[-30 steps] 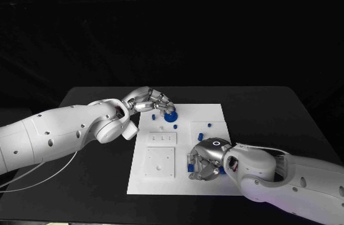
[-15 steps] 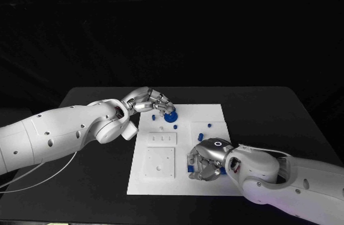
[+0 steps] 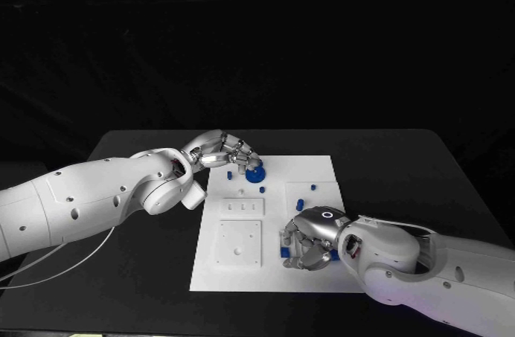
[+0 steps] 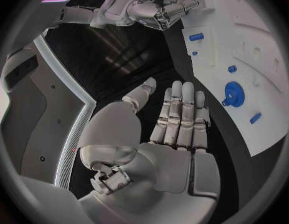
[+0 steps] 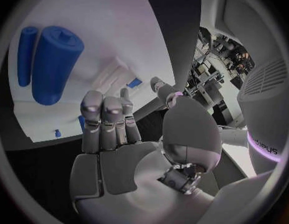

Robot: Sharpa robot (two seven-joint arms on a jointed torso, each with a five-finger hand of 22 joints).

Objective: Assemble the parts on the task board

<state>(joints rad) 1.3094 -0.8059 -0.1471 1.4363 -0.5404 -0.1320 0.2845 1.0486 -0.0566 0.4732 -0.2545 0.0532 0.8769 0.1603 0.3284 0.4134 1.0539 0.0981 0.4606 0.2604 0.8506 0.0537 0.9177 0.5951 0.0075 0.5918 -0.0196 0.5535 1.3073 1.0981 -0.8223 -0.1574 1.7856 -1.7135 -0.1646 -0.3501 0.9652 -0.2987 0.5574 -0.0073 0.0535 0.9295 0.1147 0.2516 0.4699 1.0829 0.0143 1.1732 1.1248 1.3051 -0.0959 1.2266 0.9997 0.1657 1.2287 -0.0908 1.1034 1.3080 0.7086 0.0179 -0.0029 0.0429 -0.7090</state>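
Task board (image 3: 322,166), white plate, lies mid-table on the black table (image 3: 408,166). Blue parts sit on it: a round blue disc (image 3: 254,176) near the far left corner, a small blue peg (image 3: 230,175) just beside it, two small blue pieces (image 3: 299,201) toward the middle right, and a tiny one (image 3: 311,186) just above those.

Left hand (image 3: 223,153) hangs over the board's far left corner, fingers curled downward, fingertips well above the disc. They do not touch it. In the left wrist view the left hand (image 4: 172,129) has its fingers stretched out side by side with nothing between them, and the disc (image 4: 233,92) lies on the board past the fingertips, apart from them. So released, holding nothing.

Right hand (image 3: 311,236) hovers above the board's near right part, fingers bent toward the surface, blue bits (image 3: 286,252) showing at the fingertips. Right wrist view: right hand (image 5: 113,134) has fingers extended together, and a blue cylinder (image 5: 54,64) with a thinner blue rod (image 5: 25,55) beside it lies on the board beyond the fingertips. Grasp or not, cannot tell.
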